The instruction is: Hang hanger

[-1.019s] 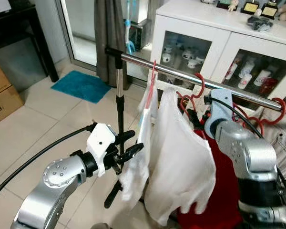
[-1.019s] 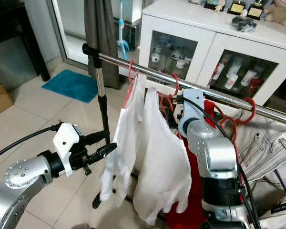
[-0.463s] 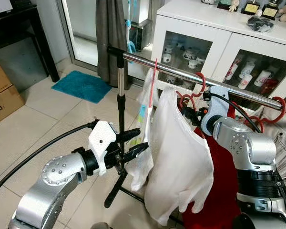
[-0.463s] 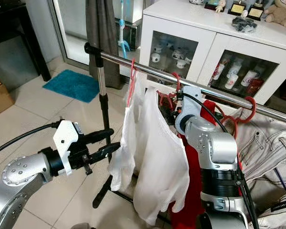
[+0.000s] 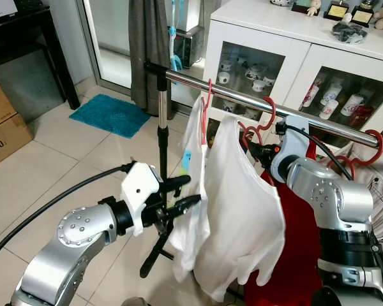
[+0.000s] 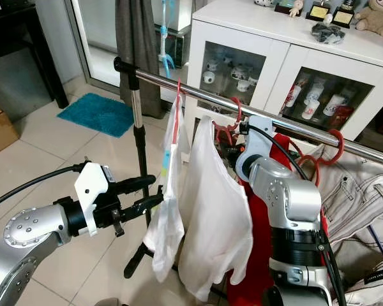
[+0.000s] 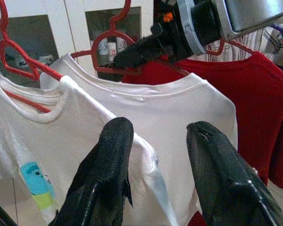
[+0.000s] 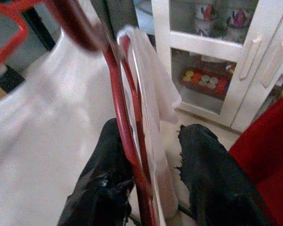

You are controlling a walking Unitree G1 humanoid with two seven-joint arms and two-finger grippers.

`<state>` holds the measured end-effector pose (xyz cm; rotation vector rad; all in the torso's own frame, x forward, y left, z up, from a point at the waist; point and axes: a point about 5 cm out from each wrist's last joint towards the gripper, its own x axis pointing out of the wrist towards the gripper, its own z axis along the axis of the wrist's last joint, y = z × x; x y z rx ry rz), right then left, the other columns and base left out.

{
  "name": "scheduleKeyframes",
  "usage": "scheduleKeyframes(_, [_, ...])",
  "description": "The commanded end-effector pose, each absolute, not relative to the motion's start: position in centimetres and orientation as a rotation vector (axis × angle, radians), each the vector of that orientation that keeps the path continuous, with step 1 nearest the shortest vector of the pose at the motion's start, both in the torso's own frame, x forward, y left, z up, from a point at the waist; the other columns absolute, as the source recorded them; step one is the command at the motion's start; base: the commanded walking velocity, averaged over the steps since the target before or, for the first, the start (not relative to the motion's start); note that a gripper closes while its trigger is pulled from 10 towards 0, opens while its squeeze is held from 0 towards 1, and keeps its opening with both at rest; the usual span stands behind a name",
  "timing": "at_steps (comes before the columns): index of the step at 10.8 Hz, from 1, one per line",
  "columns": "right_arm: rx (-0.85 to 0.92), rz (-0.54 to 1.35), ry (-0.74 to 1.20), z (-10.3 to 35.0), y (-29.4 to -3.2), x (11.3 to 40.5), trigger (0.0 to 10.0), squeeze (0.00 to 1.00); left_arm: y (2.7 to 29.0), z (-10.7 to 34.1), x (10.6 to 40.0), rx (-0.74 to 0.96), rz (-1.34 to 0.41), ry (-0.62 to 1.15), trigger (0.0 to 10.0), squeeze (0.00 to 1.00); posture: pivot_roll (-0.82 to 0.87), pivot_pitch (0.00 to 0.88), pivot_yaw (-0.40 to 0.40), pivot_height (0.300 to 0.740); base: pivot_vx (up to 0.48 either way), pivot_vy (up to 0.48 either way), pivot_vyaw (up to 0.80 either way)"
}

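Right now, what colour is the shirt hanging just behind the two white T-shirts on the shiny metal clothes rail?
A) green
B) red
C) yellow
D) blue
B: a red shirt hangs on the silver metal rail right behind the two white T-shirts, next to the right gripper.

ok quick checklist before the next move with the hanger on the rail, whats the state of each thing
1. Red hanger hooked over rail: ok.
2. Small white shirt hanging on it: ok.
3. Left end effector open: ok, fingers spread beside the shirt's edge.
4. Left end effector clear of the cloth: cannot tell.
5. Right end effector open: ok, a red hanger frame runs between its fingers.
6. Large white shirt on its own hanger: ok.
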<state>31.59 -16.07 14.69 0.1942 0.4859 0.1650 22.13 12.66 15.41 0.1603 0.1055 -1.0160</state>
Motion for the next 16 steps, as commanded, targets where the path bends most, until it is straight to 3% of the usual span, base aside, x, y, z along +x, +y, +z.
scheduleKeyframes(1, [0.193,0.141,0.482,14.6,-16.7,31.3,0.0,0.0,12.4,15.8,22.4,0.18,-1.028,0.084,10.0,0.0,0.08,0.0,-0.072,0.74,0.0,0.0,0.0])
scheduleKeyframes(8, [0.182,0.145,0.405,15.4,-16.4,31.3,0.0,0.0,11.7,15.7,23.5,0.198,-1.007,0.051,10.0,0.0,0.08,0.0,-0.057,0.74,0.0,0.0,0.0])
scheduleKeyframes(10, [0.159,0.141,0.314,16.9,-16.7,30.7,0.0,0.0,11.8,15.2,23.8,0.166,-0.877,0.07,10.0,0.0,0.06,0.0,-0.055,0.74,0.0,0.0,0.0])
scheduleKeyframes(14, [-0.067,0.235,0.256,16.4,-15.8,25.4,0.0,0.0,12.8,13.6,23.6,0.056,-0.537,0.117,10.0,0.0,0.06,0.022,-0.094,0.74,0.0,0.0,0.0])
scheduleKeyframes(16, [0.008,0.23,0.281,15.2,-15.3,24.1,0.0,0.0,12.9,13.5,23.2,0.11,-0.522,0.088,10.0,0.0,0.07,0.031,-0.098,0.74,0.0,0.0,0.0])
